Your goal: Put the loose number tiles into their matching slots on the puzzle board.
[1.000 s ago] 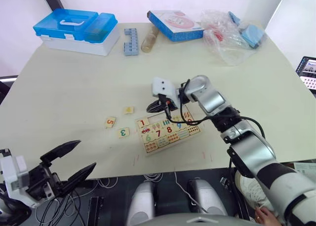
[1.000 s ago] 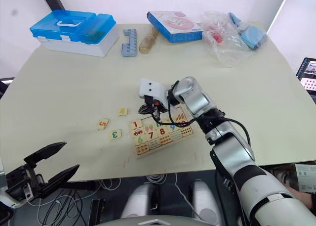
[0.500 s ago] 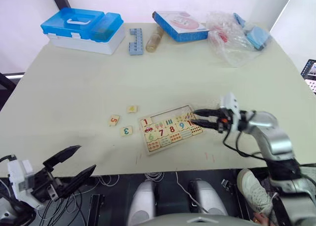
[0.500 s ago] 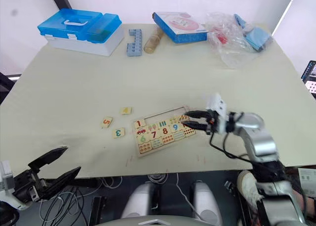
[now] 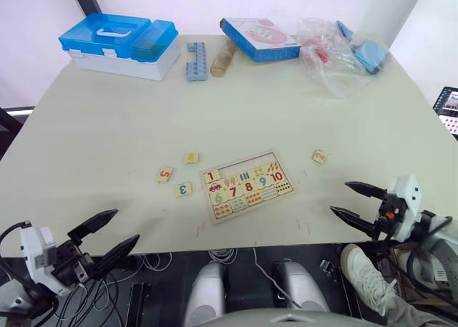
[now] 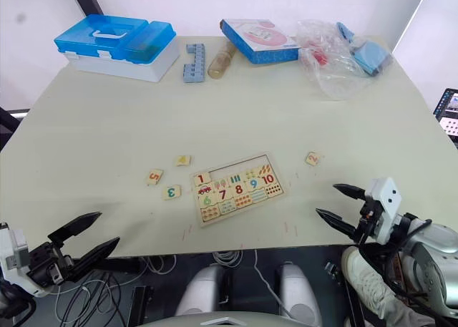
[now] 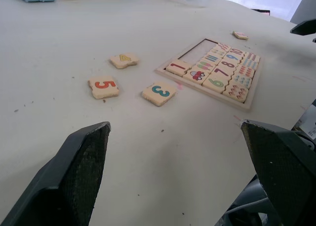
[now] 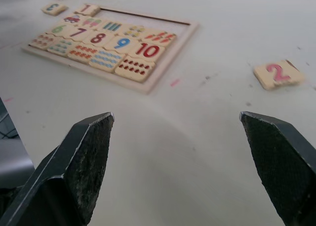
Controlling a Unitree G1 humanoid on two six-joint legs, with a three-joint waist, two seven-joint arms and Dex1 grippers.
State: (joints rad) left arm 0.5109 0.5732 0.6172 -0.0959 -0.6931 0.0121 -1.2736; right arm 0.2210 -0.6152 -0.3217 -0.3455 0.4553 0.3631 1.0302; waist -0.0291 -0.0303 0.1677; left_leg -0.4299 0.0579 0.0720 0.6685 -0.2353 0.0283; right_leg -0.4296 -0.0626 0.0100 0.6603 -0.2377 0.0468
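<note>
The puzzle board (image 5: 247, 184) lies flat near the table's front middle. A red 1 tile (image 5: 211, 177) sits in its top row, and the slots (image 7: 200, 48) beside it are bare. To the board's left lie three loose number tiles: yellow 4 (image 5: 190, 157), red 5 (image 5: 165, 174) and green 3 (image 5: 183, 189). A red 2 tile (image 5: 319, 156) rests on the table to the board's right. My right gripper (image 5: 339, 197) hangs open over the table's front right part, holding nothing. Over the table's front left part, my left gripper (image 5: 125, 225) is open and empty too.
Along the far edge stand a blue-lidded box (image 5: 118, 44), a blue block strip (image 5: 195, 60), a tan cylinder (image 5: 222, 57), a blue-edged box with a pink picture (image 5: 259, 38) and a plastic bag (image 5: 340, 55) of items.
My right gripper went from shut over the board's top row to open, drawn back to the table's front right part. The 2 tile now lies right of the board. The camera shifted.
</note>
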